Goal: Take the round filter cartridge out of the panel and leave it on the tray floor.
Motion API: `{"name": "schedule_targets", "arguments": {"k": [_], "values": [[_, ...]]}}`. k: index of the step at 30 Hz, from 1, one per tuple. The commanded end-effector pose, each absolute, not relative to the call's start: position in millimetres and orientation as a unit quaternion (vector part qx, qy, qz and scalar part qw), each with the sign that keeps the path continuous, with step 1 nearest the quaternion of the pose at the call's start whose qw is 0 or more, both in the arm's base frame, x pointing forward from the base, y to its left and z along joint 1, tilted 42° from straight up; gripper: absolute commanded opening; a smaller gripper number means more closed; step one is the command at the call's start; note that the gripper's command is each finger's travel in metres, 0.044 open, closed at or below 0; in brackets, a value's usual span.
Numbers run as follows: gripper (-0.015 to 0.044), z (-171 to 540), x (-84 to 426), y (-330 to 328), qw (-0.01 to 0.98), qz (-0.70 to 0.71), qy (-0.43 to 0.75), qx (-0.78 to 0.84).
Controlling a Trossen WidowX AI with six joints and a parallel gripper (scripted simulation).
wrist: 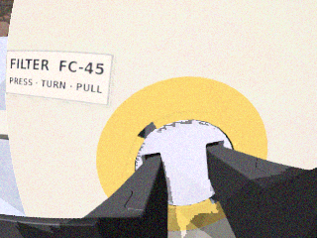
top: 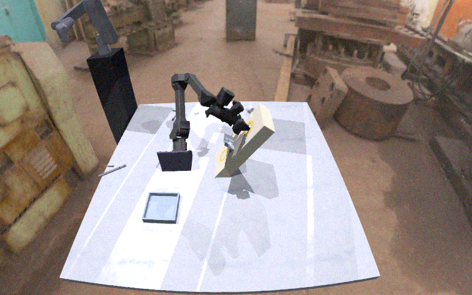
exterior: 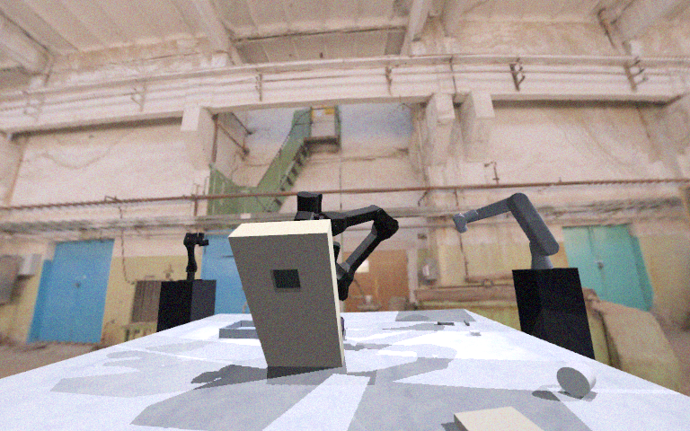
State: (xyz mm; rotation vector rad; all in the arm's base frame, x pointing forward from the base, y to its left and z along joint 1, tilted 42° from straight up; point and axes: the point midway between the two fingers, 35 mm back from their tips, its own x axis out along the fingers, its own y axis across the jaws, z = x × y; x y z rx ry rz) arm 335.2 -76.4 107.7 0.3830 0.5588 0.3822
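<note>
So we've got a big white surface (top: 278, 215) carrying everything, and standing on it is the cream service panel (top: 259, 133), tilted back a fair bit. From the exterior view we only see the panel's grey back side with a small dark square opening in it.

Our black arm (top: 180, 104) reaches over from its base to the panel's front face. In the wrist view there's a white label (wrist: 58, 77) on the panel reading "FILTER FC-45 / PRESS · TURN · PULL", and just beside it a yellow ring (wrist: 126, 139) around the filter cartridge (wrist: 184, 159), which shows as a pale round face sitting in the panel.

The gripper (wrist: 185, 173) is right up against that face with its dark jaws clenched on the cartridge, one at each side of it. We can't really make out the slots themselves.

The tray (top: 161, 207) sits well apart from the panel, nearer the surface's front-left area. A small grey cylinder (exterior: 575, 381) lies off by the edge in the exterior view.
</note>
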Motion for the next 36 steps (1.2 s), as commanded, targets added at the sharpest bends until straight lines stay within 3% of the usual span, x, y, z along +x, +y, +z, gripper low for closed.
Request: {"name": "schedule_targets", "arguments": {"k": [1, 30, 36], "values": [[0.0, 105.0, 338.1, -74.7, 0.91, 0.166, 0.288, 0.248], [0.0, 104.6, 338.8, -74.3, 0.677, 0.006, 0.332, 0.657], [0.0, 106.4, 334.3, -78.3, 0.692, 0.012, 0.334, 0.64]]}}
